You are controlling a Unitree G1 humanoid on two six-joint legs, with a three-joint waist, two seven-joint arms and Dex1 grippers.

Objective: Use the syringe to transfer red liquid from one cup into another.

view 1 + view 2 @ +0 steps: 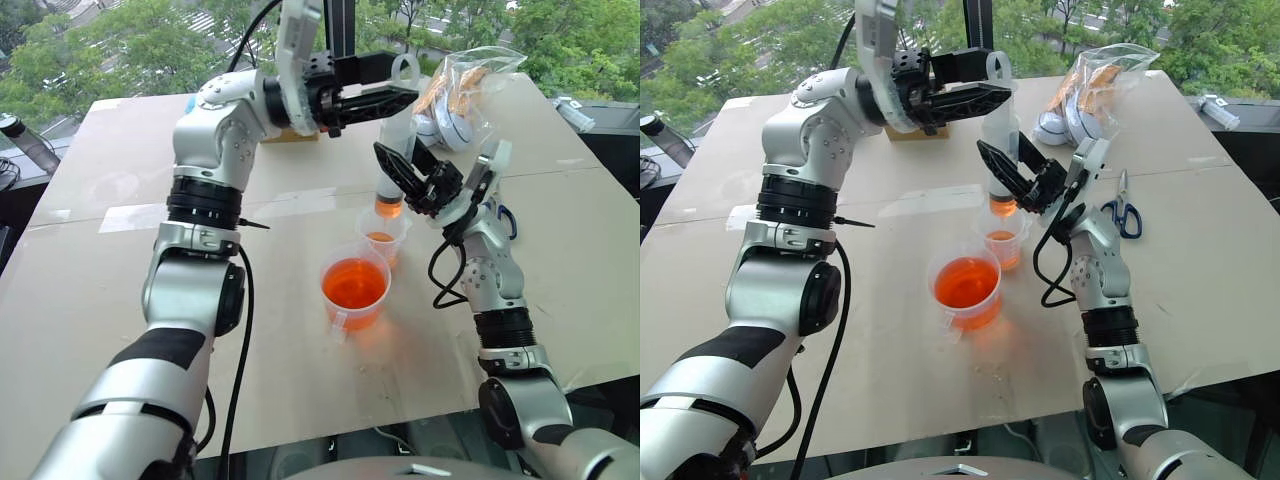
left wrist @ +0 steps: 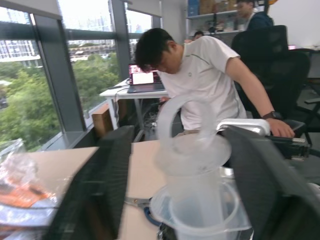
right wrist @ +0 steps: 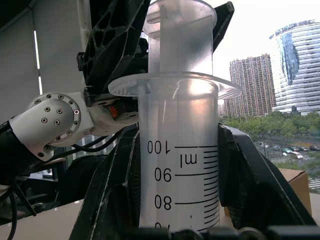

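- Right gripper (image 1: 412, 180) pinches the syringe (image 1: 392, 170) barrel upright, nozzle over the smaller cup (image 1: 382, 237); the wider cup (image 1: 354, 290) of red liquid (image 1: 353, 282) stands just beside it.
- Left gripper (image 1: 985, 100) reaches level to the plunger top; keeping the barrel plumb over the small cup should help.
- Left wrist view: black fingers (image 2: 100, 185) stand apart, flanking the plunger ring, contact unclear; a person sits beyond the table.
- Right wrist view: fingers clamp the barrel at its graduation marks.
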